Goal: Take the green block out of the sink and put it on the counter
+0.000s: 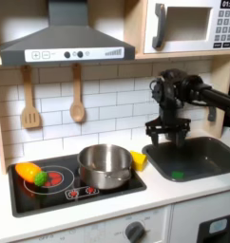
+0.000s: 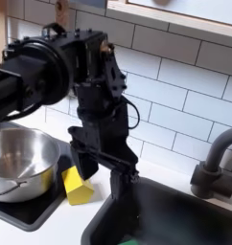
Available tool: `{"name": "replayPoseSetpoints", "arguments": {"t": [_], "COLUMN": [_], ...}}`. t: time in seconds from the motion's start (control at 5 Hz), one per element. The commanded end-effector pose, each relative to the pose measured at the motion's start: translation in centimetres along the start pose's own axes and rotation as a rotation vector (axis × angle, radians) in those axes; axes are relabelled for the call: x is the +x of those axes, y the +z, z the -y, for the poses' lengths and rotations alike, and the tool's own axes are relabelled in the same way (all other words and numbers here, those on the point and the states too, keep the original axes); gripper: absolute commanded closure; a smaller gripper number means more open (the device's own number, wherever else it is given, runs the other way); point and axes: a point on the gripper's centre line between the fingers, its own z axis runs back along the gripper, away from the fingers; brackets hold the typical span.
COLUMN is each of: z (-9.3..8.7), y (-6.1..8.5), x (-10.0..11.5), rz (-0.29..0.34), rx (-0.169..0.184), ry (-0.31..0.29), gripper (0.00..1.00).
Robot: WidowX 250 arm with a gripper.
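In the first exterior view, an orange-and-green toy vegetable (image 1: 31, 173) lies at the left end of the black stovetop panel with red burners (image 1: 60, 180). To its right a shiny steel pot (image 1: 105, 164) stands on the stovetop, and a small yellow block (image 1: 138, 159) sits just beside the pot's right side, at the stovetop's edge. The smooth off-white counter (image 1: 160, 190) frames the stovetop and, further right, the dark grey rectangular sink (image 1: 198, 158). The small bright green block (image 1: 177, 174) lies on the sink floor near its front left corner. The black gripper (image 1: 167, 139) hangs above the sink's left rim, apart from the block, its fingers (image 1: 155, 139) spread open and holding nothing.

In the second exterior view, the pot (image 2: 20, 163) is at the left, the yellow block (image 2: 78, 188) rests on the counter (image 2: 51, 228) beside it, and the gripper (image 2: 97, 156) hovers over the sink's (image 2: 175, 215) left edge; a dark curved faucet (image 2: 216, 163) rises at the right.
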Motion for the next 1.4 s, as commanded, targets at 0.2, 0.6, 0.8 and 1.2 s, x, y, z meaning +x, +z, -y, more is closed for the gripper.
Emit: {"name": "replayPoseSetpoints", "arguments": {"t": [0.2,0.6,0.8,1.2], "z": [1.9,1.9,2.0,2.0], "y": [-2.2,-2.6,-2.6,-2.6], "x": [-0.8,-0.6,-0.8,-0.8], "rz": [-0.023,-0.023,-0.024,-0.023], "rx": [-0.01,0.015,0.014,0.014], "ry": [-0.062,-0.071,-0.068,-0.068], "gripper": [0.0,0.0,0.0,0.0]}}
